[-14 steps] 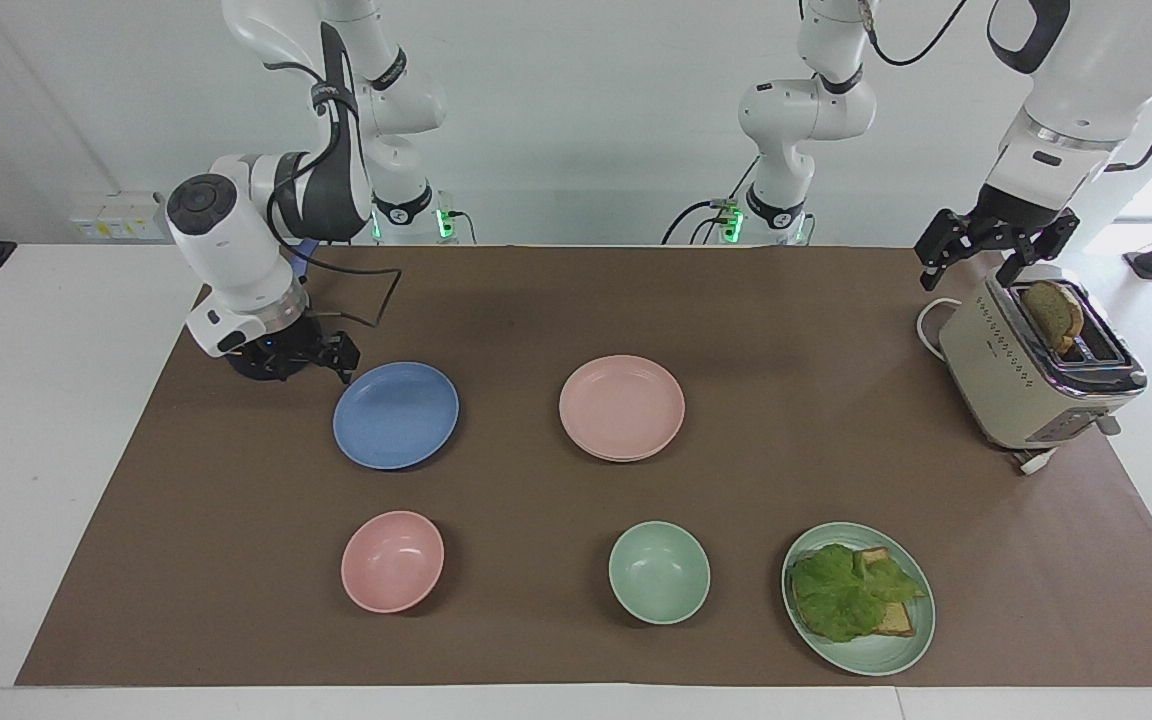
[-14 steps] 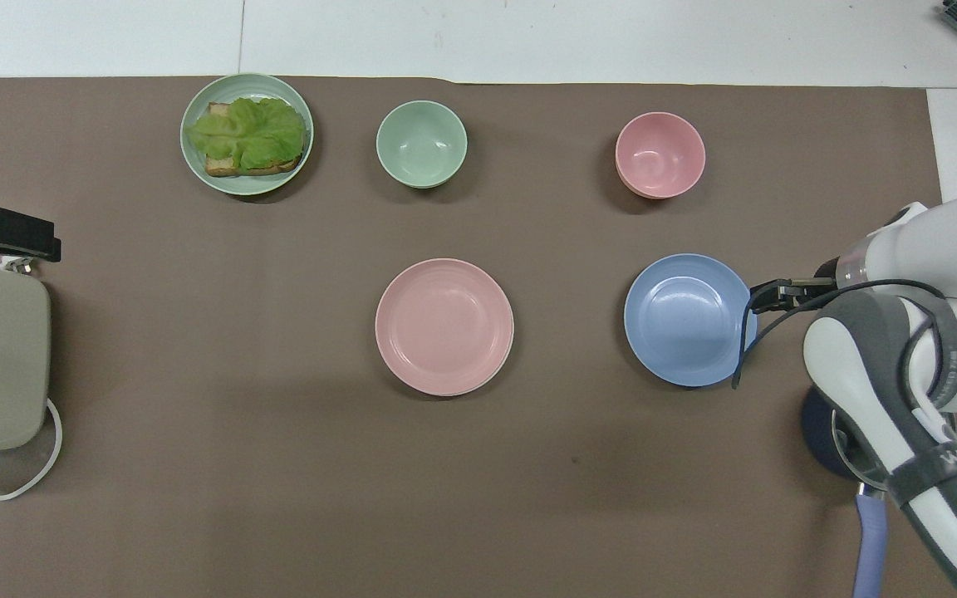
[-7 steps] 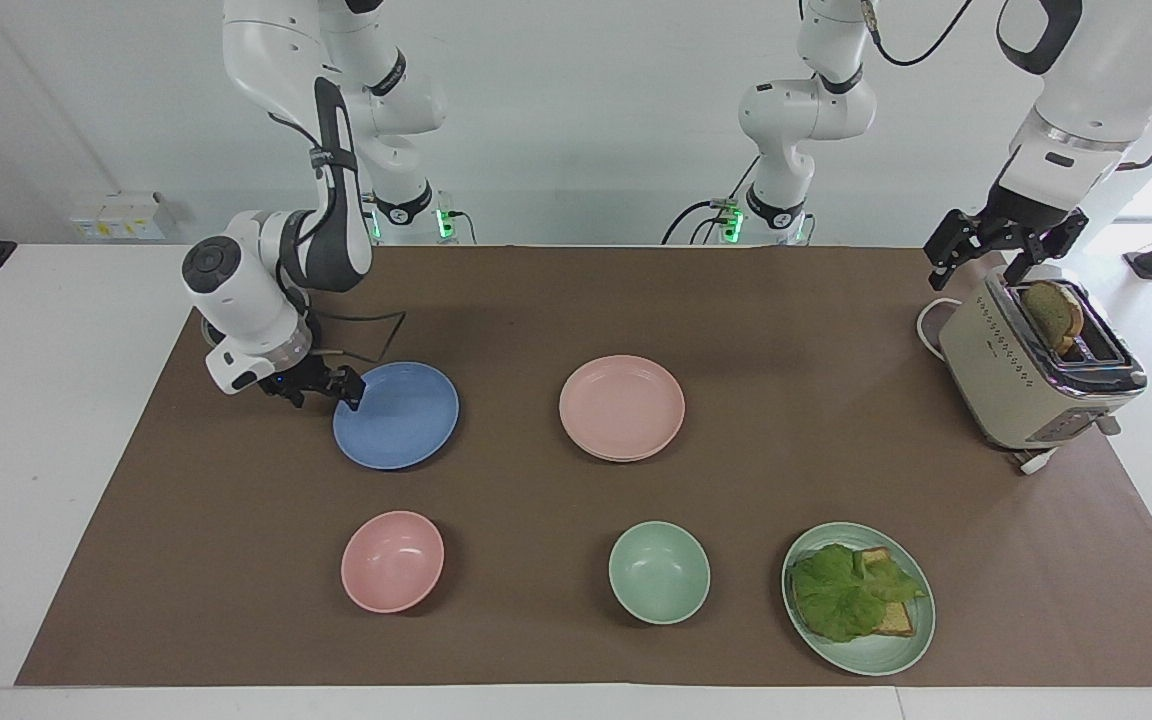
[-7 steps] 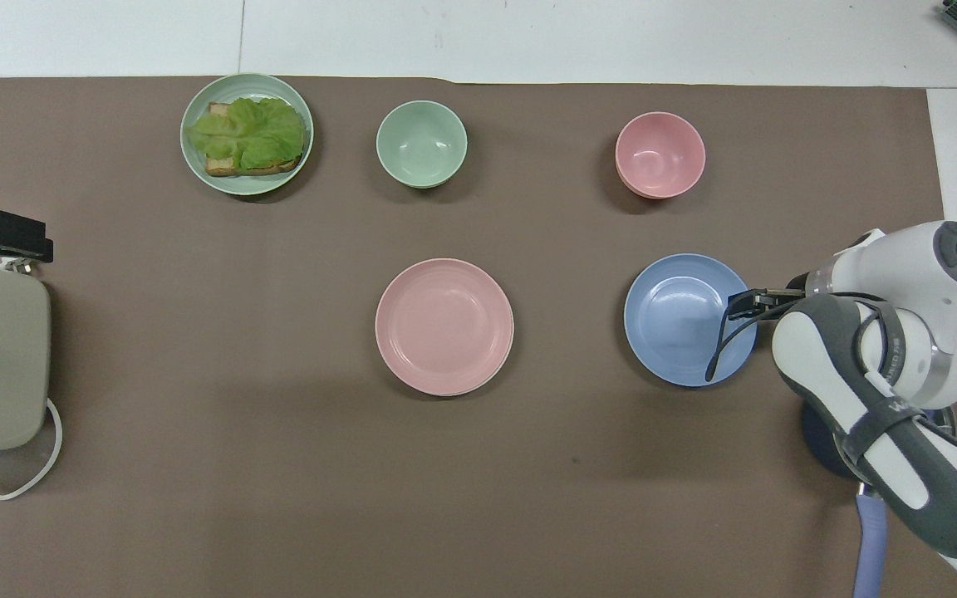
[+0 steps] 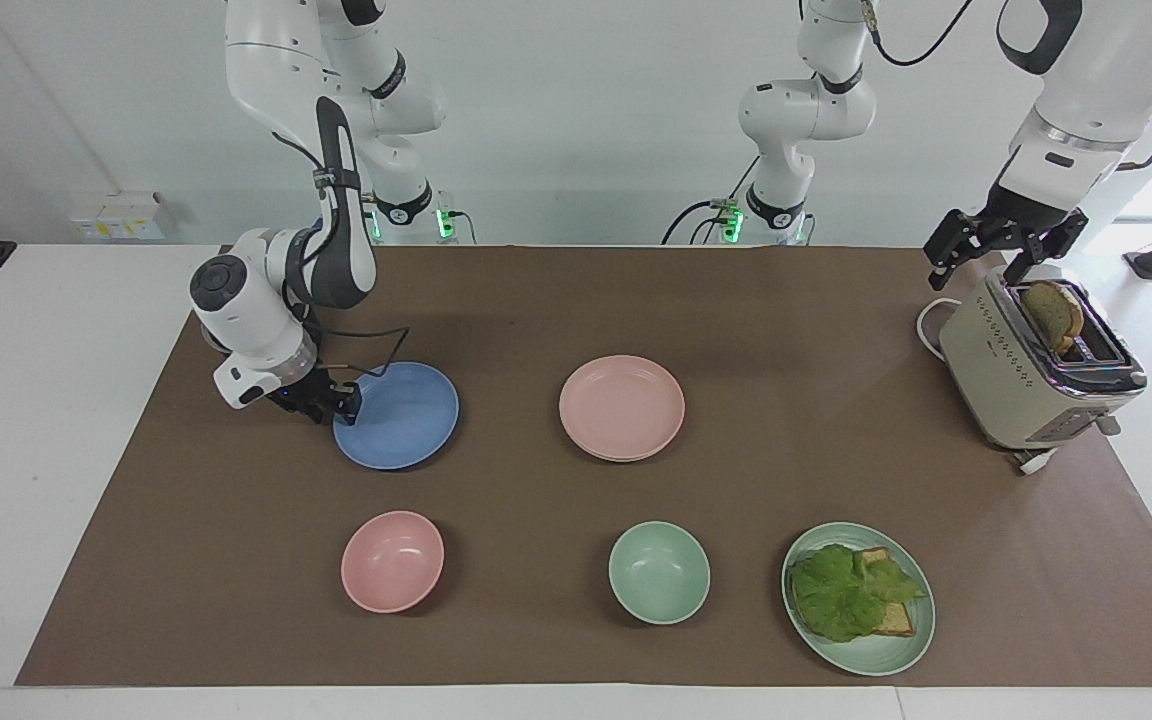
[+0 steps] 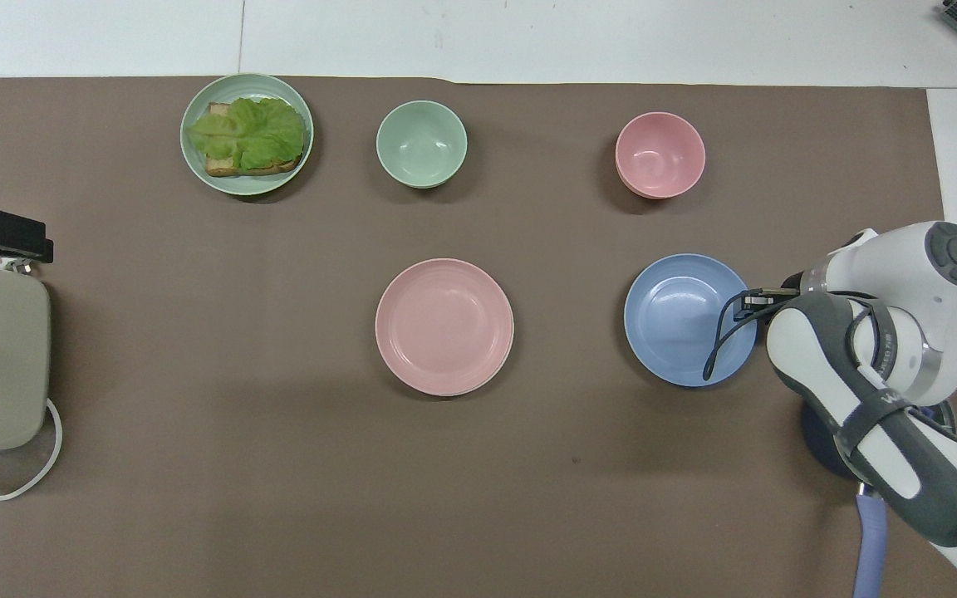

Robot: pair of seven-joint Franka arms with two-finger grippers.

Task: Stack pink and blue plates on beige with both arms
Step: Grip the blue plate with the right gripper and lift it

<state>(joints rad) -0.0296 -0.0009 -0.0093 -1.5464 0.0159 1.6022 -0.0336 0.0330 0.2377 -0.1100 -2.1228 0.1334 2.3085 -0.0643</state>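
- Blue plate (image 5: 398,415) lies flat on the worktop (image 5: 536,310) toward the right arm's end, well apart from the pink plate (image 5: 622,406).
- Pink plate sits on a beige plate; only a thin pale rim (image 5: 626,457) shows beneath it.
- Right gripper (image 5: 344,402) is at the blue plate's rim on its right-arm side. A second ago it stood beside the plate with fingers spread; it has since come down onto the rim and the fingers have drawn in. Grasp looks begun; whether it is firm I cannot tell.
- Judgement: pink stacked; blue needs lifting next.
- Left gripper (image 5: 1002,243) waits over the toaster (image 5: 1036,375), fingers spread, holding nothing, as high as before.
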